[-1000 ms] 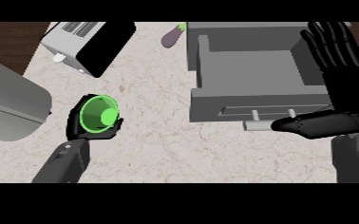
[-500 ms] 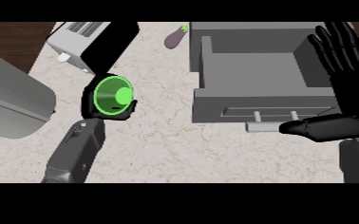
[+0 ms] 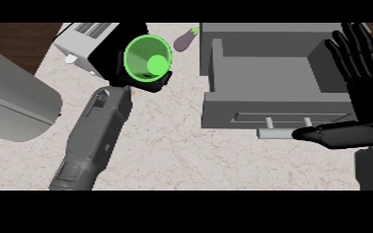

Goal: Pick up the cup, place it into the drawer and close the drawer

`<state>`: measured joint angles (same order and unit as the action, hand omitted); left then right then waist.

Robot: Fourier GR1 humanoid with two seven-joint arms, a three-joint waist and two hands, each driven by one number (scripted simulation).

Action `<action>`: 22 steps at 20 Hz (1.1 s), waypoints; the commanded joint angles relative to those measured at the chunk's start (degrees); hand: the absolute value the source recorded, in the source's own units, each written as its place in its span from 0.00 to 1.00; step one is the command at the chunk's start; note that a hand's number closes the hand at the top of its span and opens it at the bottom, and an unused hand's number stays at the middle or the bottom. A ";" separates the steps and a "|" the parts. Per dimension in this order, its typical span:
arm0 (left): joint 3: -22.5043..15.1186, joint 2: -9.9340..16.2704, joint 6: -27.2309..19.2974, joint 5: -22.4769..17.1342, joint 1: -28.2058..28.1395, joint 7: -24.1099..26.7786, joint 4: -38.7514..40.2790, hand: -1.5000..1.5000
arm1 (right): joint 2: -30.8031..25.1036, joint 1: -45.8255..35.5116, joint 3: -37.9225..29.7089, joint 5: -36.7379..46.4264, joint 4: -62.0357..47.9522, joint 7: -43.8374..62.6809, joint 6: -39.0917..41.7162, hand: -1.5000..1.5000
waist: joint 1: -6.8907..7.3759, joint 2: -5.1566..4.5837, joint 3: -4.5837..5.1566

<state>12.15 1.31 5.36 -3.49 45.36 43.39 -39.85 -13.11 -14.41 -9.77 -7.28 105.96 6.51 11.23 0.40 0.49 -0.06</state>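
Observation:
My left hand (image 3: 125, 77) is shut on a green cup (image 3: 148, 59), held above the counter with its open mouth facing up toward the view. It hangs left of the open grey drawer (image 3: 271, 69), in front of the toaster. The drawer box is empty, with its front panel and handle (image 3: 287, 133) toward me. At the right edge my right hand (image 3: 354, 59) stands open, fingers up, beside the drawer's right wall, thumb near the handle.
A white toaster (image 3: 82, 44) sits at the back left. A purple eggplant (image 3: 186, 38) lies at the back, just left of the drawer. A large grey rounded object (image 3: 22, 103) fills the left edge. Marble counter (image 3: 182, 153) lies in front.
My left arm has lifted the cup up and to the right, from the counter's left middle toward the back, closer to the drawer. The right hand stayed almost still.

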 commanded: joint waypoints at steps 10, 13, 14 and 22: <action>-11.15 -1.30 -18.72 -3.61 20.66 -22.90 -2.51 1.00 | 1.62 -2.07 1.45 2.71 -3.61 -3.15 -1.24 0.00 | -1.46 -0.65 0.03; -13.74 -1.31 -22.46 -6.45 26.90 -30.21 2.02 1.00 | -0.25 -1.46 -0.19 -0.81 0.37 0.76 0.38 0.00 | -2.67 -0.61 0.02; -16.22 -1.31 -23.70 -7.98 27.42 -27.87 5.32 1.00 | 1.59 -4.55 1.87 2.40 -4.32 -1.70 -1.44 0.00 | -2.75 -1.00 0.01; -21.46 -1.31 -25.39 -10.09 30.98 -27.81 19.79 1.00 | 1.20 -3.23 1.53 -0.04 -1.42 -2.02 0.49 0.00 | -6.39 -2.03 -0.05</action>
<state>-6.87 0.01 -20.03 -12.84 76.25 14.09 -26.03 -12.51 -17.83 -8.65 -6.94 103.49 4.58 11.77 -4.54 -0.98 -0.10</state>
